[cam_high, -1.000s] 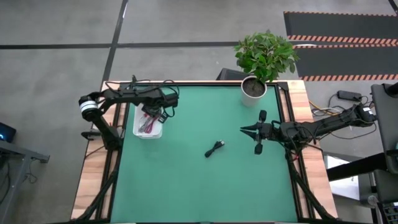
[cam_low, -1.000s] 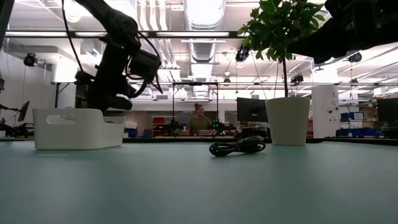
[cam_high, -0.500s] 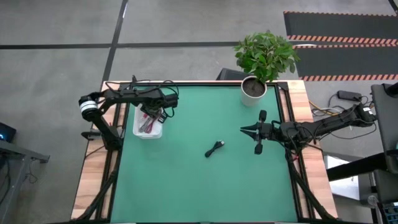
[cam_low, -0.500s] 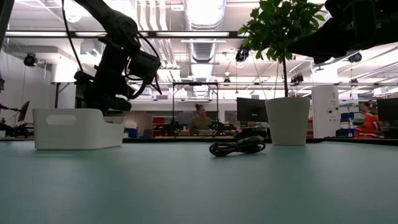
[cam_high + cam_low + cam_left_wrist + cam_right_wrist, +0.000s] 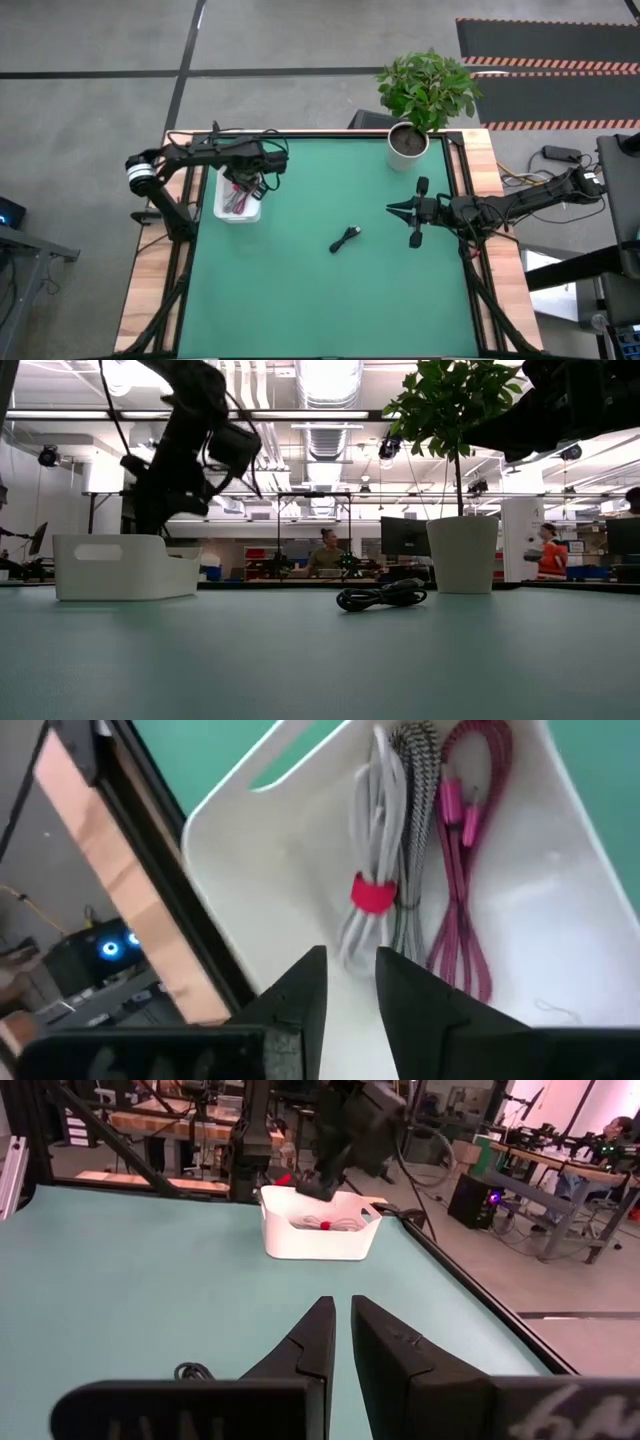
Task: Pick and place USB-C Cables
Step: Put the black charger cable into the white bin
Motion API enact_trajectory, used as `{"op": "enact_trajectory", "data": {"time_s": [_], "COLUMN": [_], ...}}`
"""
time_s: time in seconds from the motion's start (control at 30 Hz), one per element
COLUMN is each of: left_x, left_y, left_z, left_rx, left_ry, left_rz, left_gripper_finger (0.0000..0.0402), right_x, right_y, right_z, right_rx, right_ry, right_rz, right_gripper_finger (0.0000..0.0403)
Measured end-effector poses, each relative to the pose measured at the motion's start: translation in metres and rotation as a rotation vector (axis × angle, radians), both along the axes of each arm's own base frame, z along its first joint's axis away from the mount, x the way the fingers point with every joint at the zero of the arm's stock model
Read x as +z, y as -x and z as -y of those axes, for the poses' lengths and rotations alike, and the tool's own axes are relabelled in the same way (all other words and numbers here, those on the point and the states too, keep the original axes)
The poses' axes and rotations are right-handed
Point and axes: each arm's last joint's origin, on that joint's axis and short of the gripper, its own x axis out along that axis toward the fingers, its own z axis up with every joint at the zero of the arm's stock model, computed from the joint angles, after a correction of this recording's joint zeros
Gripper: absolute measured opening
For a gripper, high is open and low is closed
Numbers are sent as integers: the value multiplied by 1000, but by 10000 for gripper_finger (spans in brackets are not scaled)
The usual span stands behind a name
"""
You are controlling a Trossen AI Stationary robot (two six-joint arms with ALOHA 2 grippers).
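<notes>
A white tray (image 5: 238,197) stands near the table's left edge. In the left wrist view it holds three cable bundles lying side by side on its floor: a white one with a red tie (image 5: 372,892), a grey braided one (image 5: 413,820) and a pink one (image 5: 467,840). A black cable bundle (image 5: 345,239) lies on the green mat near the table's middle, also in the low view (image 5: 382,596). My left gripper (image 5: 350,965) hangs above the tray, its fingers a narrow gap apart, holding nothing. My right gripper (image 5: 392,209) hovers right of the black cable, shut.
A potted plant in a white pot (image 5: 408,142) stands at the far edge, right of centre. The green mat lies bare around the black cable. People stand in the room beyond the table (image 5: 548,555).
My left gripper has risen a little above the tray. The cables and my right arm have kept still.
</notes>
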Motion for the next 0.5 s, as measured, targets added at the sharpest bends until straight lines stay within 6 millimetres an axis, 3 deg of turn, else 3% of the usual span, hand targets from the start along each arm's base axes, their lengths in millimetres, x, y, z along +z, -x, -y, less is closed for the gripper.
{"op": "enact_trajectory", "data": {"time_s": [0.2, 0.5], "left_x": [36, 71], "left_y": [-16, -73], "left_z": [24, 96], "left_rx": [-45, -299], "left_ry": [-64, -161], "left_rz": [146, 720], "left_gripper_finger": [73, 73], "right_x": [8, 12], "right_y": [-2, -3], "right_z": [0, -1], "right_rx": [0, -2], "right_ry": [-7, -18], "right_rz": [19, -12], "right_gripper_finger": [27, 27]}}
